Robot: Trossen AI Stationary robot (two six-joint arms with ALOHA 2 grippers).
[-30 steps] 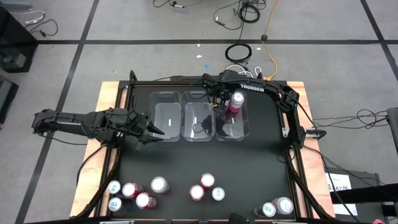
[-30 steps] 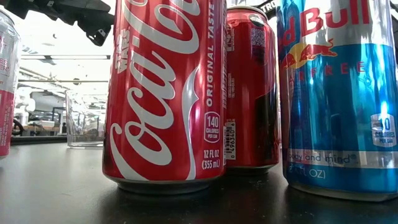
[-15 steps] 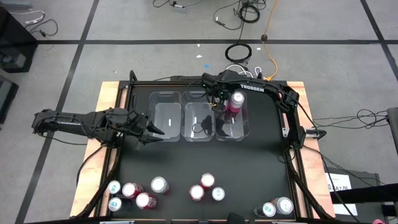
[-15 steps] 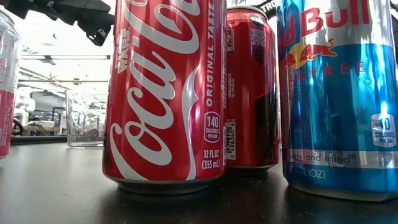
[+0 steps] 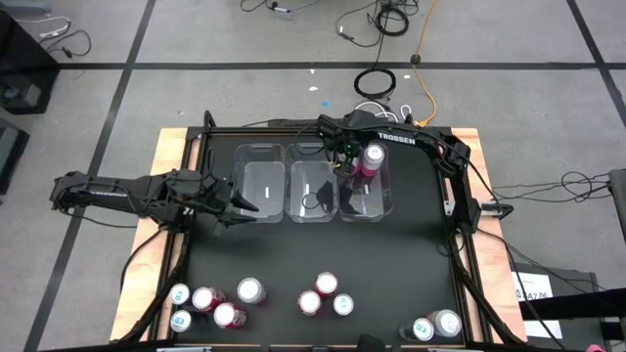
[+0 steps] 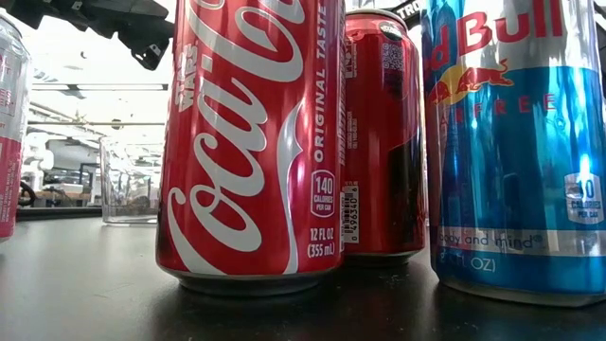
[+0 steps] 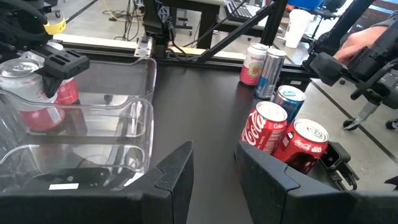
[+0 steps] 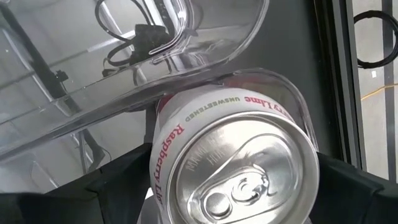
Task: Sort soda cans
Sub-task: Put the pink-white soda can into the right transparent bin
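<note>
Three clear bins (image 5: 311,186) stand side by side at the table's far middle. My right gripper (image 5: 357,158) is over the right-hand bin (image 5: 377,200), shut on a pink-and-white Raspberry Lime can (image 8: 230,155) with a silver top. This held can (image 7: 37,93) sits low between that bin's walls. My left gripper (image 5: 245,205) waits open beside the left-hand bin (image 5: 259,186), its fingers apart (image 7: 214,165) and touching nothing. Other red, blue and pink cans stand upright along the near edge (image 5: 210,301), (image 5: 323,293), (image 5: 435,326). My right gripper pinches the can between its two fingers (image 8: 112,186), one on each side of the upper wall (image 8: 163,162) just below the silver rim. The fingers come from above, pointing down. The can stays upright inside the bin; whether its base rests on the bin floor I cannot tell.
Two Coca-Cola cans (image 6: 251,142), (image 6: 383,133) and a blue Red Bull can (image 6: 516,142) stand close to the low camera. A black cable loop is reflected in the middle bin (image 5: 313,202). Bare black tabletop (image 5: 323,249) lies between the bins and the near cans.
</note>
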